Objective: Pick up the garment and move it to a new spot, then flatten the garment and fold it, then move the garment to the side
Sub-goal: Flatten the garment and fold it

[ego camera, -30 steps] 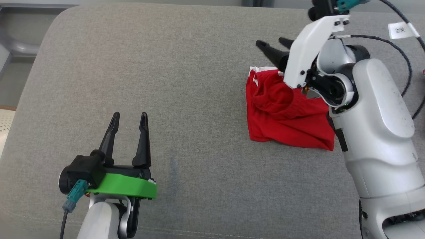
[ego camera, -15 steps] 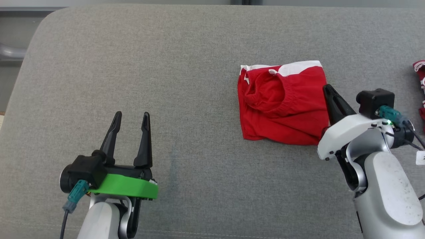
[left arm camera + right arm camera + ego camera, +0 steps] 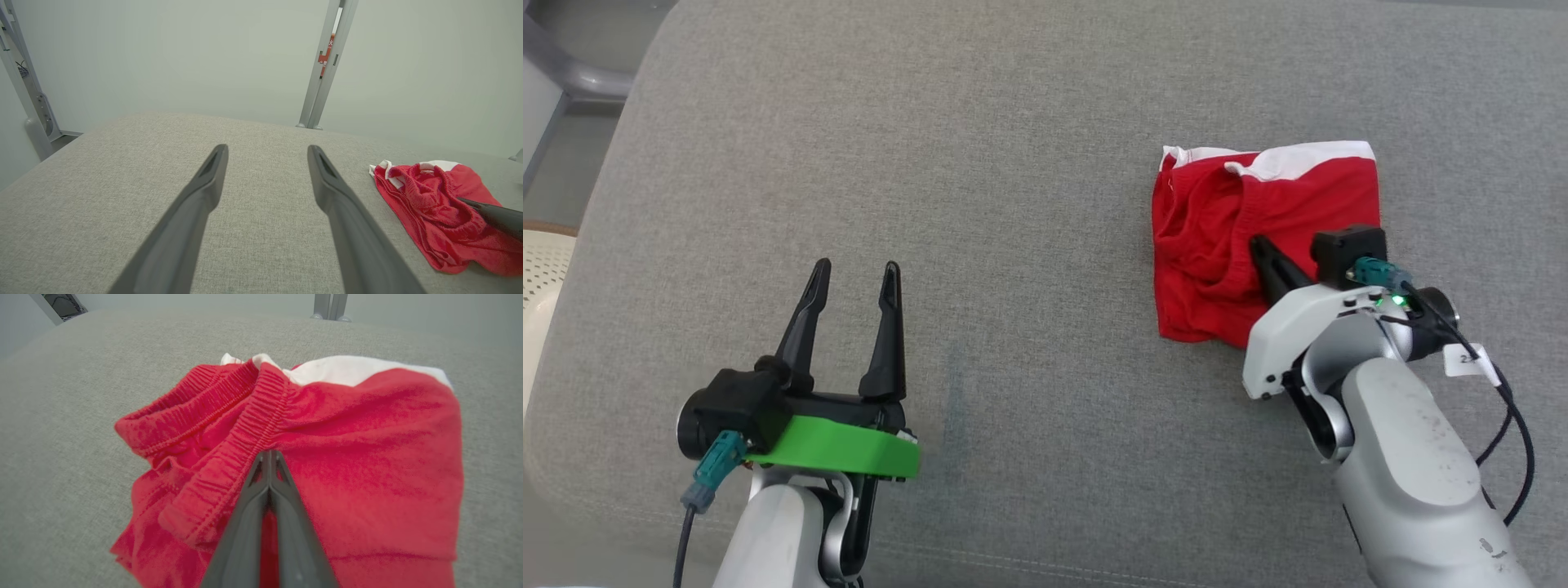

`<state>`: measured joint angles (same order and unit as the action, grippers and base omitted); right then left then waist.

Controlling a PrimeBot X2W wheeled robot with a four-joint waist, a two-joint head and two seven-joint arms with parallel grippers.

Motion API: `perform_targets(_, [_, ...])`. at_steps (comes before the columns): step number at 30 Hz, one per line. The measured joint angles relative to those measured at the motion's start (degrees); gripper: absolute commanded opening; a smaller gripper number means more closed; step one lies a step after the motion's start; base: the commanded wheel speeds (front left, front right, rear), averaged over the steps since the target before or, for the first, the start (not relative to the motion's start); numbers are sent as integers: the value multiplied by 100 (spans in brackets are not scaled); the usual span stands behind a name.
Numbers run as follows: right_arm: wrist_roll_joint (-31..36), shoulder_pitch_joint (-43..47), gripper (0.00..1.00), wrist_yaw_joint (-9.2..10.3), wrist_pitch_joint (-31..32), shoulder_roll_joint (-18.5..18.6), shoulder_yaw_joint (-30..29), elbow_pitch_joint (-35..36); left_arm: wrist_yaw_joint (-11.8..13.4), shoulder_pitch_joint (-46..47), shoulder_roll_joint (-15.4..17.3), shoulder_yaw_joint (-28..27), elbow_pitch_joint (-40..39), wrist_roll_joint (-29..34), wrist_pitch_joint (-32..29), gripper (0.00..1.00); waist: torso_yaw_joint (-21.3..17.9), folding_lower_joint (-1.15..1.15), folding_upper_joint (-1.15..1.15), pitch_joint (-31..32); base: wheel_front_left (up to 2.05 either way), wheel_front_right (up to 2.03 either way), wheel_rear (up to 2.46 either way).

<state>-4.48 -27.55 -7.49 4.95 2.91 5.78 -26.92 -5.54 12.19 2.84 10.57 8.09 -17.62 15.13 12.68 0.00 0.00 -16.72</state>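
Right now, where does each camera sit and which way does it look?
Head view: on the head, looking down at the cushion; shows left gripper, open, and right gripper, shut.
Left wrist view: on that wrist, looking along its fingers across the cushion to a wall.
Right wrist view: on that wrist, looking along its shut fingers at the shorts.
Shared: all three show the shorts.

My right gripper (image 3: 269, 455): fingers pressed together with no gap between them, tips lying over the red garment (image 3: 367, 449), just beside its ribbed elastic waistband (image 3: 245, 428). The garment lies folded into a rough square on the grey fabric surface (image 3: 61, 416), with a white band (image 3: 347, 369) along its far edge.
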Motion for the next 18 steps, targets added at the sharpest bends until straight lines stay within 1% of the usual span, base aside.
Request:
perform_targets(2, [-231, -112, 0, 0, -33, -5, 305, -245, 5, 1, 0, 23, 3, -16, 0, 100, 66, 0, 0, -23, 0, 0, 0])
perform_targets(8, [-563, -436, 0, 1, -256, -5, 966, -694, 10, 4, 0, 16, 2, -35, 0, 100, 172, 0, 0, -63, 0, 0, 0])
perform_targets(14, [-889, -834, 0, 1, -390, -9, 1344, -1027, 49, 4, 0, 38, 2, -45, 0, 100, 145, 0, 0, -67, 0, 0, 0])
perform_targets(18, [-1270, -938, 0, 0, -661, -10, 1491, -1014, 54, 8, 0, 48, 4, -54, 0, 100, 96, 0, 0, -45, 0, 0, 0])
